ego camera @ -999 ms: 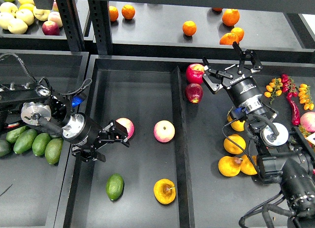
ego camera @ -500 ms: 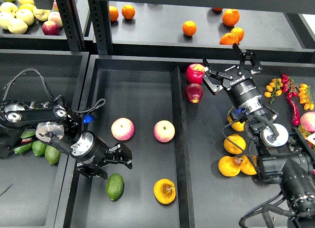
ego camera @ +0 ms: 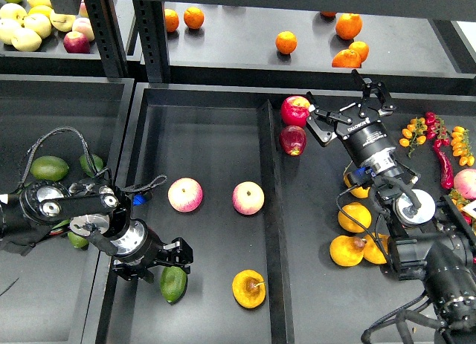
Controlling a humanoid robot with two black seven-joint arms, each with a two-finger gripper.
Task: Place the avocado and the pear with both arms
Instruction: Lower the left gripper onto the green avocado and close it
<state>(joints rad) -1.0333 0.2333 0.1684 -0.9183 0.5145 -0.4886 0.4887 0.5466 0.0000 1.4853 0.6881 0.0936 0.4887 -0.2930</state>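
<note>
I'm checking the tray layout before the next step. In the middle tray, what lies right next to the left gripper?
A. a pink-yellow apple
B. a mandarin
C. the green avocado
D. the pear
C: the left gripper sits at the avocado near the tray's front-left corner, while both apples lie farther back and the pear lies to its right.

Two pink-yellow apples — mid-tray

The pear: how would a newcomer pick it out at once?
Look in the middle black tray, along its near edge. The pear lies right of the green avocado, below two pink-yellow apples. It alone there is yellow-orange, with a dark dimple and stem.
</note>
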